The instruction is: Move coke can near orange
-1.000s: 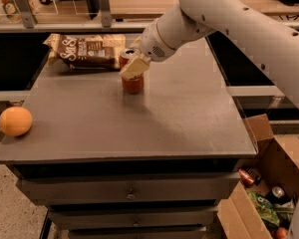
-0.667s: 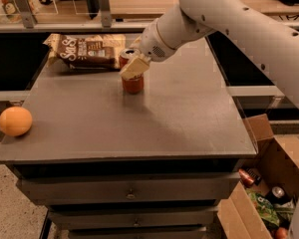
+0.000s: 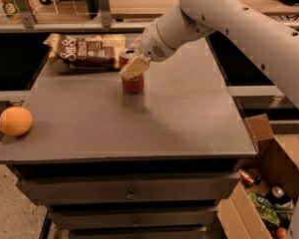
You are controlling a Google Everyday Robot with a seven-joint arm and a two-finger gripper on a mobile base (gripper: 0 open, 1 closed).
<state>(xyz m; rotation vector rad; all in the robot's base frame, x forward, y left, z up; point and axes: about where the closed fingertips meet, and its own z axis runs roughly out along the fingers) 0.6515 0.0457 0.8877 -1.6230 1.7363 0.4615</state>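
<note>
The coke can (image 3: 133,84) is red with a silver top and stands on the grey table (image 3: 179,118) at its back middle. My gripper (image 3: 131,68) comes down from the upper right and is shut on the can's upper half. One cream finger (image 3: 135,66) lies across the can's front; the other is hidden behind it. The orange (image 3: 15,121) sits at the table's front left edge, far to the left of the can and nearer the front.
A brown and cream snack bag (image 3: 87,50) lies at the table's back left, just behind the can. An open cardboard box (image 3: 269,183) with cans and packets stands on the floor at the lower right. Drawers (image 3: 129,193) sit under the tabletop.
</note>
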